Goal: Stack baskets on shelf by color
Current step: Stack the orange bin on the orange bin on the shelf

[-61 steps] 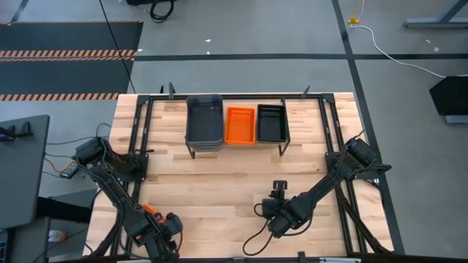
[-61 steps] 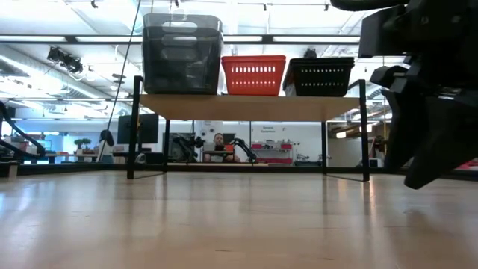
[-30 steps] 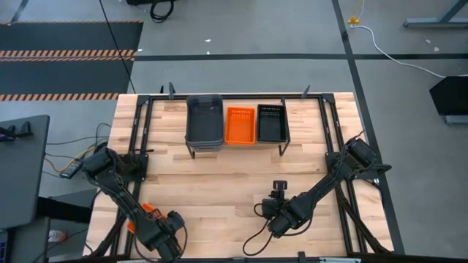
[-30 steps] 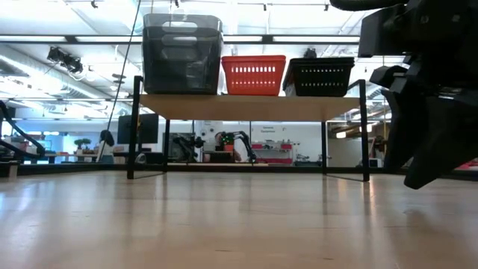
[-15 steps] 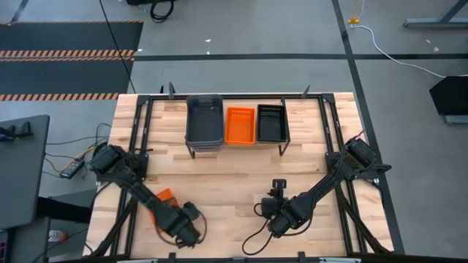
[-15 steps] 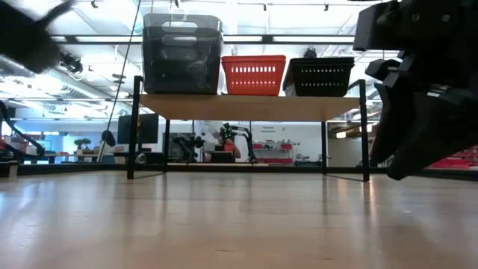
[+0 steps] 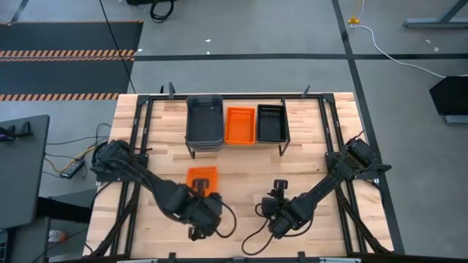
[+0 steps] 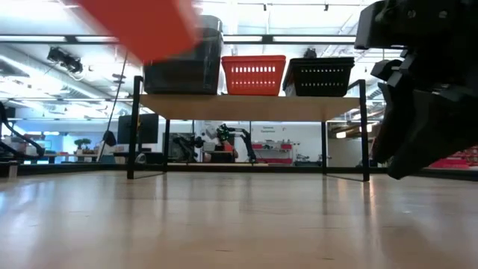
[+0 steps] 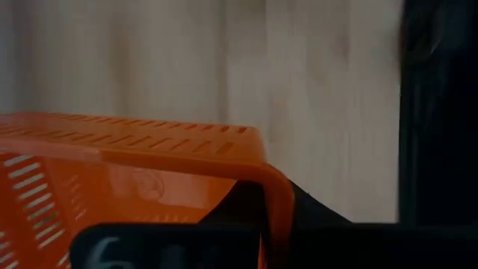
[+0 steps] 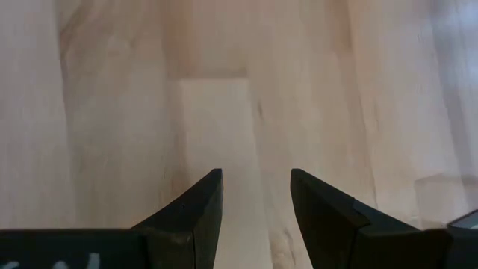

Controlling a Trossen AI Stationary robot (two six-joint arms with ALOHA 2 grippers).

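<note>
On the shelf (image 7: 235,145) stand grey baskets (image 7: 204,120), an orange basket (image 7: 240,125) and a black basket (image 7: 271,121), each resting on its bottom; the low view shows the shelf (image 8: 250,107) and these baskets from the side. Another orange basket (image 7: 202,177) hangs over the table's middle, in front of the shelf, with my left gripper (image 7: 203,194) shut on it. It shows blurred and high in the low view (image 8: 142,26). My right gripper (image 7: 278,187) waits open to the right of it, with only bare table between its fingers (image 10: 254,202). My left gripper holds the loose orange basket by the rim of its near end wall (image 9: 263,173). A dark finger (image 9: 239,213) shows on one side of that wall and dark gripper parts on the other. The fingers point nearly straight down. The basket is lifted clear of the table.
Black frame rails (image 7: 139,131) run along the table's left and right sides. The right arm (image 8: 426,97) fills the low view's right side. Bare wood (image 7: 241,172) lies between the shelf's legs and the grippers.
My left gripper has swung from the table's near left corner toward the right and the far edge, carrying the orange basket. The basket has risen with it and now hangs in front of the shelf. My right arm has barely moved.
</note>
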